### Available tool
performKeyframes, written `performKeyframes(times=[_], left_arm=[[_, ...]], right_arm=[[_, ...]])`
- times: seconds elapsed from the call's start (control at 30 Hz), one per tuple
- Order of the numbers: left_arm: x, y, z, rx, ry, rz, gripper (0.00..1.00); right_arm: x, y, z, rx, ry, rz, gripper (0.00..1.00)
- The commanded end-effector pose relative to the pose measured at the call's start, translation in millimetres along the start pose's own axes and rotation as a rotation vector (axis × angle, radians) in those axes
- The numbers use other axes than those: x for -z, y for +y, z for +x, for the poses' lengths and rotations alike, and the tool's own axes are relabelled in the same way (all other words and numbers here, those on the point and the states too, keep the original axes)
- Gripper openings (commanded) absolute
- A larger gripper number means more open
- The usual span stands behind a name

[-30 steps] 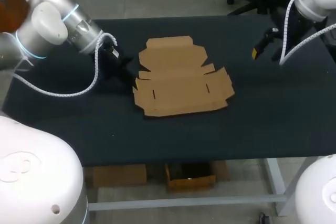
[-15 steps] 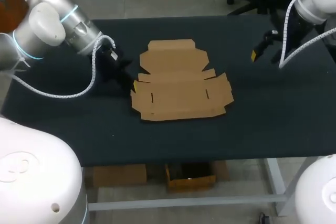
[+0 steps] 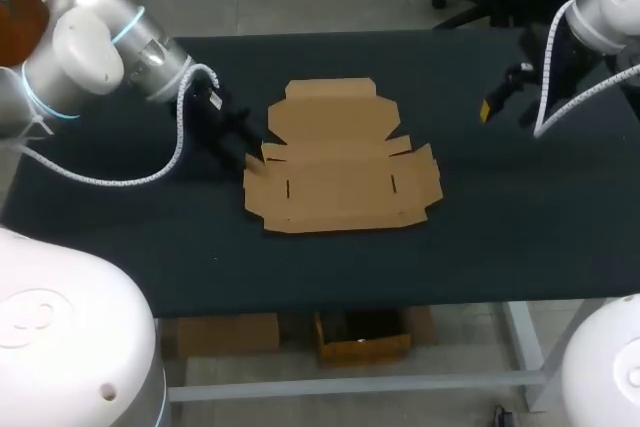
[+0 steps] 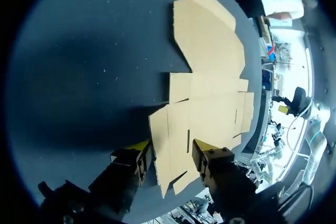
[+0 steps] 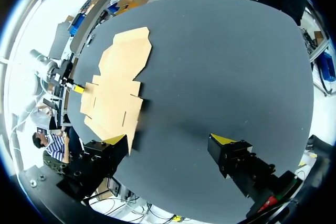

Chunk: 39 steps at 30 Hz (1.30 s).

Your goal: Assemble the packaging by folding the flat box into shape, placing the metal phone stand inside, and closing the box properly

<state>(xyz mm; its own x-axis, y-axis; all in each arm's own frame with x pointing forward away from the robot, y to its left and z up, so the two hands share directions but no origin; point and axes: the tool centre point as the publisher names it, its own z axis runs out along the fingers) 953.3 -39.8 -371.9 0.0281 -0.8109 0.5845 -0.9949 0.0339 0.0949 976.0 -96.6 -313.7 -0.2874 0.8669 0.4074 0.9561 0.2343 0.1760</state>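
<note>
Over the last second the flat box [image 3: 340, 162] has swung round a touch, so its long edges now run square with the table [image 3: 520, 237]. It has also slid a little toward the left arm. The left gripper [image 3: 243, 152] has stayed low against the cardboard's left end, while the right arm has drawn back slightly toward its own corner. From where I stand, the box lies in the middle of the dark tabletop (one unfolded sheet, no wall raised), its lid panel pointing to the far edge. In the left wrist view one side flap [image 4: 176, 129] lies between that gripper's jaws, which stand apart, one just beside each of its edges. The right gripper [image 5: 169, 141] hangs over bare table well to the right of the box. Its jaws are spread wide with nothing between them, and the cardboard lies ahead of it and off to one side.
</note>
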Motion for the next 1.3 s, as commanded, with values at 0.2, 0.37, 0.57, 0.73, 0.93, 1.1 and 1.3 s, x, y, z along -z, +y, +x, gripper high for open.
performKeyframes(times=[0.2, 0.37, 0.57, 0.73, 0.93, 1.1, 1.3], left_arm=[[13, 26.3, 6.5, -0.040, 0.057, 0.257, 1.00], [9, 26.5, 4.3, -0.093, 0.060, 0.275, 1.00], [4, 23.9, 2.9, -0.138, 0.072, 0.286, 1.00], [-1, 11.9, 4.7, -0.113, 0.067, 0.253, 1.00], [-7, 1.6, 2.2, -0.081, 0.080, 0.206, 0.72], [-11, 1.0, 0.4, -0.073, 0.094, 0.187, 0.46], [-15, 2.2, -4.1, -0.050, 0.097, 0.164, 0.38]], right_arm=[[-2, 2, -3, 0.008, 0.015, 0.001, 1.00], [-2, 2, -4, 0.009, 0.022, -0.004, 1.00], [-3, 0, -6, 0.007, 0.026, -0.004, 1.00], [-4, 1, -6, 0.007, 0.029, -0.003, 1.00], [-2, 3, -6, 0.010, 0.027, -0.004, 1.00], [-2, 2, -7, 0.007, 0.028, -0.005, 1.00], [-4, 2, -9, 0.005, 0.030, -0.001, 1.00]])
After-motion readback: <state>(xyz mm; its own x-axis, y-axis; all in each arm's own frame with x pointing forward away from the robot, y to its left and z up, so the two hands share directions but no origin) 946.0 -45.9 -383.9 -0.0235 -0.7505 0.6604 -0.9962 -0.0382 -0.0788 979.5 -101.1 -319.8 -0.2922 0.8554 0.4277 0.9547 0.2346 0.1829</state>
